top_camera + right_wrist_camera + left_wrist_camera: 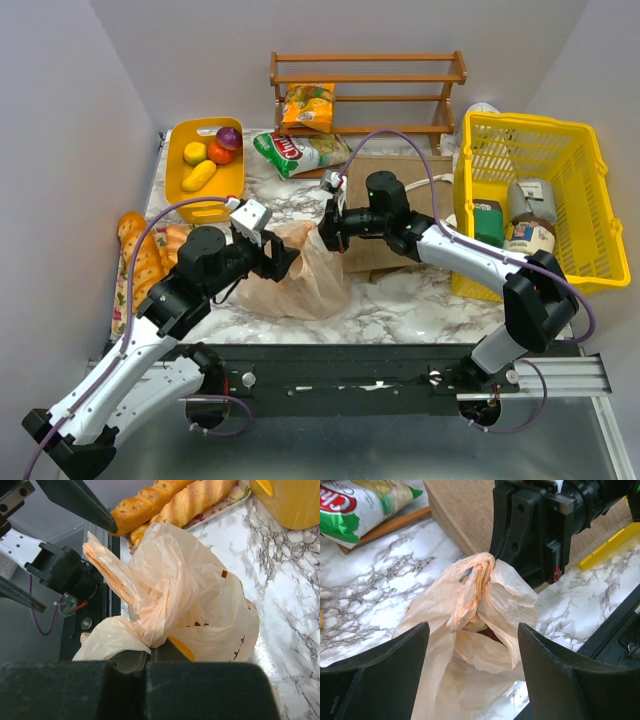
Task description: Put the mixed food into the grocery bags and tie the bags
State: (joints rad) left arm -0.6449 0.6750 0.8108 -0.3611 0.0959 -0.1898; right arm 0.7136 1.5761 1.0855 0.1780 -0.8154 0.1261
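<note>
- The plastic bag (300, 270) is a see-through peach-orange with a few small dark brown printed marks; something yellow shows through its near side.
- The table (400, 310) is white marble with grey veins.
- The jute tote (390, 180) is plain tan.
- The mesh basket (590, 200) at the right is bright yellow.
- The tub (205, 200) at the far left is yellow and holds a purple onion (229, 138), a red-orange fruit (221, 153) and yellow fruit (200, 175).
- The snack packet (295, 152) is green and white with a red logo.
- The packet on the rack (308, 107) is yellow-orange.
- The rack (365, 70) is reddish-brown wood.
- The baguettes (140, 255) are golden brown.
- The arms (470, 255) are white with black joints, and their cables (400, 135) are purple.
</note>
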